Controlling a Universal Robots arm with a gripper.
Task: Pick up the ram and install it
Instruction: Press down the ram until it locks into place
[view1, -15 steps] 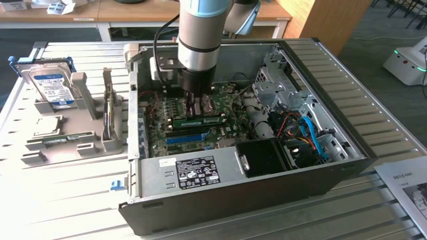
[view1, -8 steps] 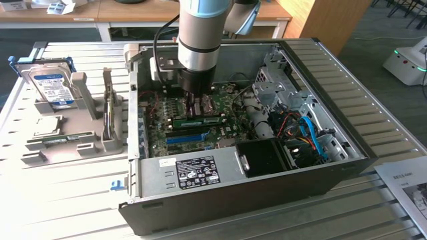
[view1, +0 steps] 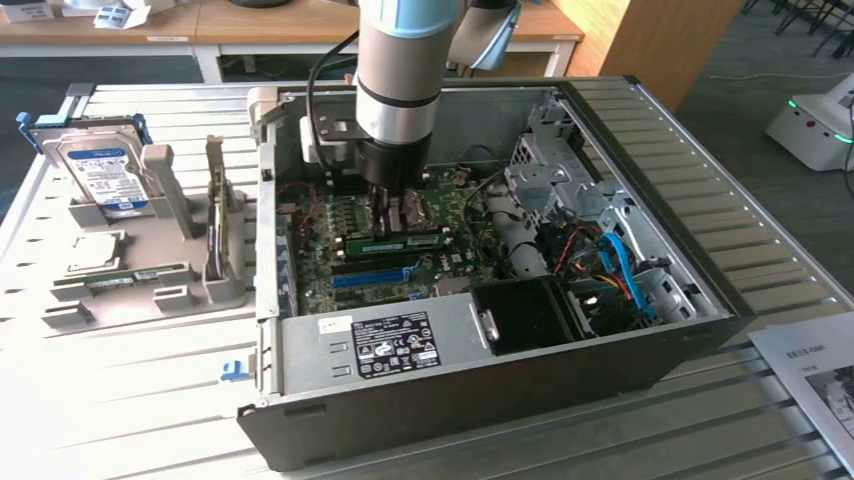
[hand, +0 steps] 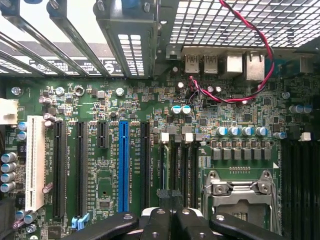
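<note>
The ram (view1: 400, 243), a long green stick with a white label, stands on edge in a slot of the motherboard (view1: 461, 205) inside the open computer case (view1: 627, 330). My gripper (view1: 387, 222) reaches down into the case with its fingers shut together. Its tips are right at the ram's top edge, near the middle of its length. I cannot tell whether they touch it. In the wrist view the black fingers (hand: 157, 222) meet over the dark memory slots (hand: 180, 165), beside the blue slot strip (hand: 123, 170).
The case walls, a drive cage (view1: 561, 165), a black fan (view1: 534, 315) and blue cables (view1: 625, 272) crowd the arm. A grey holder (view1: 147, 290) on the exterior view's left carries a blue-labelled hard drive (view1: 104, 172) and a green strip (view1: 127, 277). Papers lie at the exterior view's right.
</note>
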